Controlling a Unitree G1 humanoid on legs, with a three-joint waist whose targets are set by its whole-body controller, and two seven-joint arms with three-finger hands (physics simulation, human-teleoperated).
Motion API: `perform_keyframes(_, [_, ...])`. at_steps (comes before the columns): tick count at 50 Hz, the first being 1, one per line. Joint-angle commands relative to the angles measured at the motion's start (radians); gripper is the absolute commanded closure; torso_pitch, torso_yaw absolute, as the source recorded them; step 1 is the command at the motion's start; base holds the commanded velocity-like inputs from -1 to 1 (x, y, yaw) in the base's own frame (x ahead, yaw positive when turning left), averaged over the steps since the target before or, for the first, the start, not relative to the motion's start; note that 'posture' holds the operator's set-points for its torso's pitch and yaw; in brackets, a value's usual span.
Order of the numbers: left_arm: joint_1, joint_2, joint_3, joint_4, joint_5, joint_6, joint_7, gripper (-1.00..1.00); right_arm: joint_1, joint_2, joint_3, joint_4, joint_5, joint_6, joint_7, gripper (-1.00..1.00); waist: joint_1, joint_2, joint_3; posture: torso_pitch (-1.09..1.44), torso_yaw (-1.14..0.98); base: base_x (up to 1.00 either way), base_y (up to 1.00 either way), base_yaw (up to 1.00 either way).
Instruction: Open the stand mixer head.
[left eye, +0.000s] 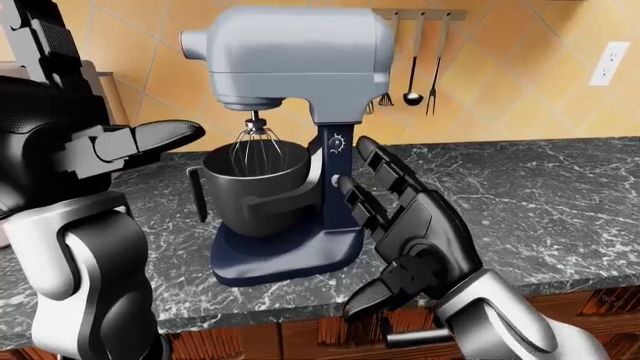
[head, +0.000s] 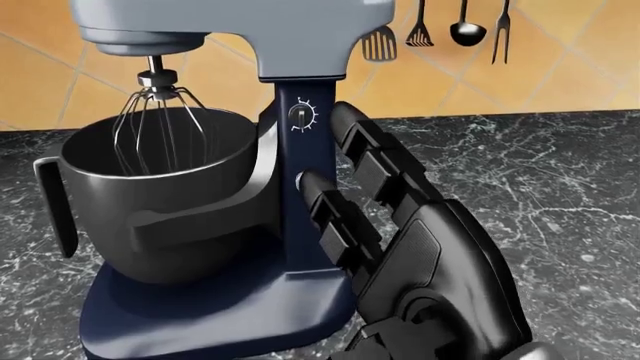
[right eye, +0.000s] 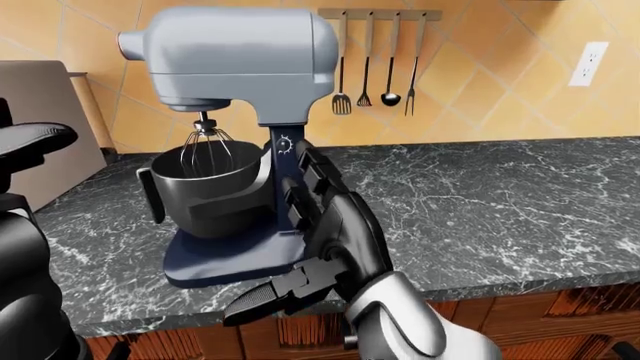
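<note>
my right hand (left eye: 400, 225) is filling the near view, fingers (head: 345, 217) straight and side by side just beside the mixer's blue column (left eye: 333, 180), gripping nothing. my left hand (left eye: 120, 146) is hovering at the left, one finger pointing toward the bowl (left eye: 255, 187), also open as far as i can tell. the mixer (left eye: 290, 142) is sitting on the dark marble counter (left eye: 540, 202), its grey head (left eye: 290, 56) down with the whisk (left eye: 255, 142) inside the bowl. i'm thinking the right hand needs to rise and get under the head's overhang, then push up steadily; the left may need to be steadying the base (left eye: 285, 259) so it isn't sliding.
</note>
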Motion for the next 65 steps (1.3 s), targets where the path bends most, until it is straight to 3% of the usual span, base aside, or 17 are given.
perform_keyframes(1, [-0.026,0.009,0.003,-0.009,0.000,-0.007,-0.003,-1.00,-0.016,0.001,-0.008,-0.011,-0.018,-0.023,0.018,-1.00,0.000,0.005,0.002,-0.46,0.00,0.00,0.00,0.00])
perform_keyframes(65, [-0.020,0.014,0.009,0.002,0.002,-0.017,-0.003,-1.00,-0.005,0.079,0.019,0.105,-0.273,-0.032,0.244,-1.00,0.000,0.013,0.000,-0.46,0.00,0.00,0.00,0.00])
